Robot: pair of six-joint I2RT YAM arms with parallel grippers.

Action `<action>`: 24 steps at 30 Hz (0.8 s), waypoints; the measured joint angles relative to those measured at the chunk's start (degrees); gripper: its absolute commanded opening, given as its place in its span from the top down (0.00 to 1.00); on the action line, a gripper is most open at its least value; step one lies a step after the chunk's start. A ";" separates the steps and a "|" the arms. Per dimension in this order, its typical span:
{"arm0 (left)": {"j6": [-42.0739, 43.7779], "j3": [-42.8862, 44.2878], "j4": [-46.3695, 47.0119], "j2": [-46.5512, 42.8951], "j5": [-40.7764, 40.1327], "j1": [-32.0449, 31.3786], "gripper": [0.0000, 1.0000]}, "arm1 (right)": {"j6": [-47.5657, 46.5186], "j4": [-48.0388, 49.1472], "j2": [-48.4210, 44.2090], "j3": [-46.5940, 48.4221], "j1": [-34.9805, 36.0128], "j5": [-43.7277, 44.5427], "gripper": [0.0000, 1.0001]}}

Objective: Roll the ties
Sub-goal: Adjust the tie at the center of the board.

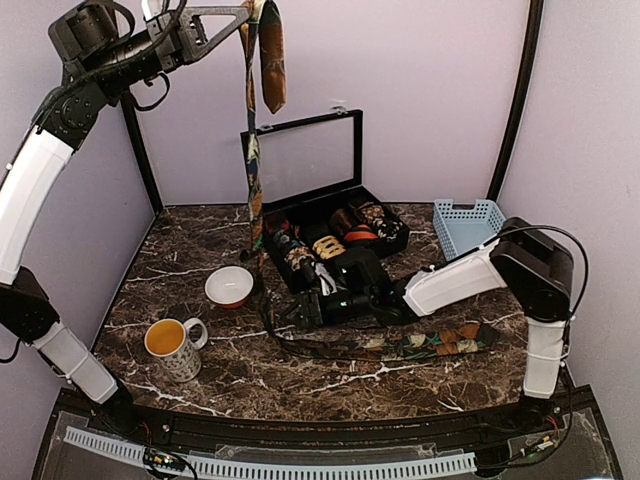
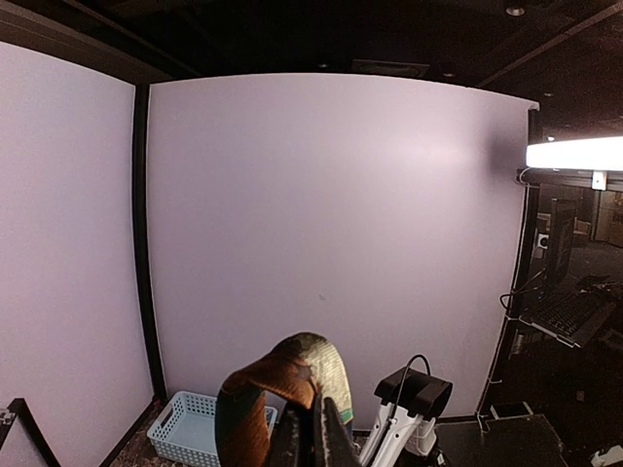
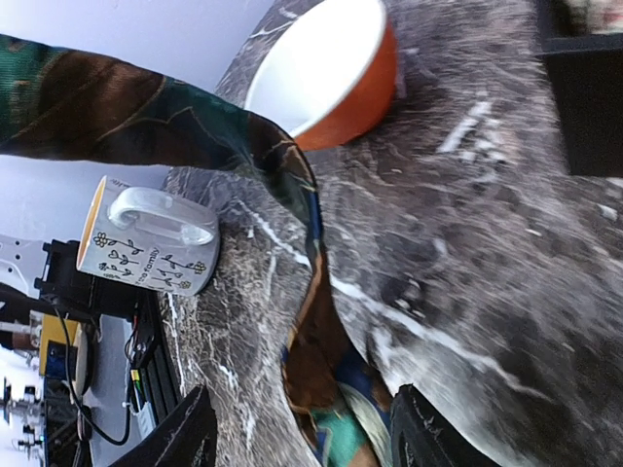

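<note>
One tie (image 1: 272, 70), pinched by left gripper (image 1: 245, 13) high above case (image 1: 305, 165), right gripper (image 3: 304, 413) wide, apparently straddling it before case

Mug (image 1: 172, 348), bowl (image 1: 229, 286) and trailing tie (image 1: 420, 345) hem the table's (image 1: 300, 385) left-front gap.

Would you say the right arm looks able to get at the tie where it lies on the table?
Probably yes. The right gripper is open and low over the table, a finger on each side of the tie. The left gripper holds its other stretch high up.
</note>
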 measured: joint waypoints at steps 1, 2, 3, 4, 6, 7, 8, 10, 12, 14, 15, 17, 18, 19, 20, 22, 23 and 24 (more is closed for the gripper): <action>-0.07 -0.09 0.04 -0.31 0.00 0.00 1.00 | 0.13 0.83 1.68 1.40 0.70 -0.39 0.40; -0.11 -0.22 0.09 -0.57 0.00 0.00 1.00 | 0.20 1.44 2.95 2.36 1.25 -0.61 0.41; -0.11 -0.26 0.09 -0.74 -0.02 0.00 1.00 | 0.22 1.84 4.28 3.28 1.88 -0.79 0.44; -0.11 -0.26 0.13 -0.85 -0.07 0.00 1.00 | 0.22 2.25 5.49 3.91 2.43 -0.94 0.47; -0.02 -0.26 0.11 -1.03 -0.26 0.00 1.00 | 0.17 2.82 8.13 5.05 3.74 -1.33 0.65; 0.24 -0.26 0.00 -1.11 -0.50 0.00 1.00 | 0.15 3.08 9.31 5.33 4.42 -1.51 0.73; 0.55 -0.24 -0.13 -1.20 -0.81 0.00 1.00 | -0.04 3.34 10.25 5.35 5.07 -1.70 0.81; 1.07 -0.13 -0.24 -1.33 -1.68 0.00 1.00 | -0.48 3.72 11.32 4.70 6.19 -1.64 0.96; 1.62 0.15 -0.33 -1.42 -2.73 0.00 1.00 | -1.09 4.31 11.37 3.15 7.23 -1.25 1.00; 2.05 0.28 -0.31 -1.62 -4.35 0.00 1.00 | -1.92 5.22 11.34 2.43 7.80 -0.63 1.00; 2.21 0.39 -0.28 -1.66 -5.03 0.04 1.00 | -2.29 5.75 11.30 2.01 8.04 -0.15 1.00; 2.45 0.48 -0.24 -1.79 -6.80 0.61 1.00 | -3.13 6.84 11.28 1.38 8.26 0.66 1.00; 2.51 0.59 -0.24 -1.81 -7.72 1.05 1.00 | -3.48 7.34 11.28 1.11 8.31 1.05 1.00; 2.51 0.81 -0.20 -1.81 -8.61 1.73 1.00 | -3.76 7.72 11.28 0.94 8.37 1.33 1.00; 2.27 0.90 0.07 -1.81 -9.42 3.13 1.00 | -4.07 7.93 11.28 0.81 8.46 1.66 1.00; 0.98 0.94 1.11 -1.92 -10.91 7.06 1.00 | -4.63 8.09 11.28 0.74 8.66 2.38 1.00; 0.09 0.94 1.77 -1.92 -11.89 9.42 1.00 | -4.83 8.09 11.28 0.74 8.72 2.64 1.00; -0.81 0.94 2.49 -1.92 -12.92 11.61 1.00 | -5.16 8.04 11.28 0.76 8.81 3.02 1.00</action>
